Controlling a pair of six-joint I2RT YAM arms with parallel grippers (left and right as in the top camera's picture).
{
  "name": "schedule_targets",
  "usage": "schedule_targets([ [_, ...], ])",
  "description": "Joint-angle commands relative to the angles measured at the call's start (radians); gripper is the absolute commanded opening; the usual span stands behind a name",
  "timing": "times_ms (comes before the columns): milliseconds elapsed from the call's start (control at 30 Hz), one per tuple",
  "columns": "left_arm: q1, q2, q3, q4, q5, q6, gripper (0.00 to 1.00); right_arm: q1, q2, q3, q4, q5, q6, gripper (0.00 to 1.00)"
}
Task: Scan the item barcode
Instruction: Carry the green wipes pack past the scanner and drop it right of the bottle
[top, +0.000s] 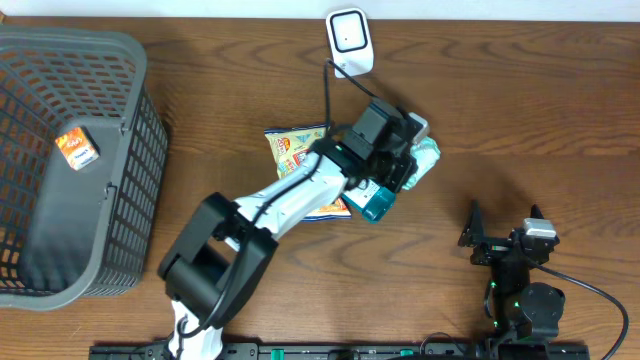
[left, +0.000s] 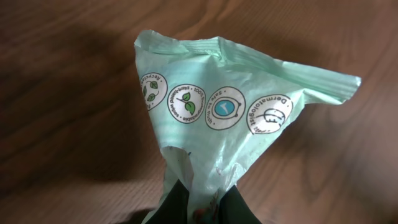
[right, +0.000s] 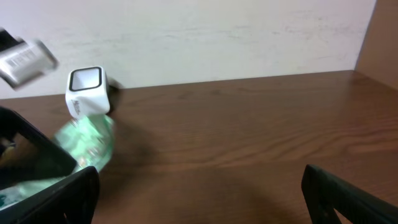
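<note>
Green packet is pinched by its lower edge in my left claw, the fingers pressed together on the crinkled film. Round printed badges face my wrist camera. From overhead the packet sits below and to the right of the white scanner, near it but apart, and it looks raised off the wooden table. A snack bag lies beside my left arm. My right claw stands spread wide, holding nothing, well apart near the table's front edge.
</note>
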Motion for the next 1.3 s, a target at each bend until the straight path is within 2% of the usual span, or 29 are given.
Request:
schedule_targets([
  [0,-0.027,0.021,0.006,0.017,-0.109,-0.006,0.08,0.010,-0.005,-0.002,-0.003,0.005,0.002,0.99],
  [67,-0.036,0.029,0.006,0.016,-0.151,-0.006,0.08,0.010,-0.005,-0.002,-0.004,0.005,0.002,0.99],
  [167,-0.042,0.029,0.006,0.017,-0.184,-0.006,0.17,0.010,-0.005,-0.002,-0.004,0.005,0.002,0.99],
  [400,-0.042,0.024,0.008,0.024,-0.186,-0.006,0.61,0.010,-0.005,-0.002,-0.003,0.005,0.002,0.99],
  [500,-0.042,0.000,0.009,0.024,-0.186,-0.006,0.68,0.010,-0.005,-0.002,-0.004,0.005,0.002,0.99],
  [667,-0.039,-0.080,0.010,0.023,-0.196,-0.005,0.73,0.010,-0.005,-0.002,-0.004,0.005,0.002,0.99],
  [833,-0.018,-0.200,0.010,-0.003,-0.296,-0.005,0.74,0.010,-0.005,-0.002,-0.004,0.005,0.002,0.99],
  [1133,0.081,-0.465,0.010,-0.159,-0.461,-0.001,0.76,0.010,-0.005,-0.002,-0.004,0.005,0.002,0.99],
  [1267,0.147,-0.586,0.010,-0.224,-0.538,-0.001,0.86,0.010,-0.005,-0.002,-0.004,0.005,0.002,0.99],
])
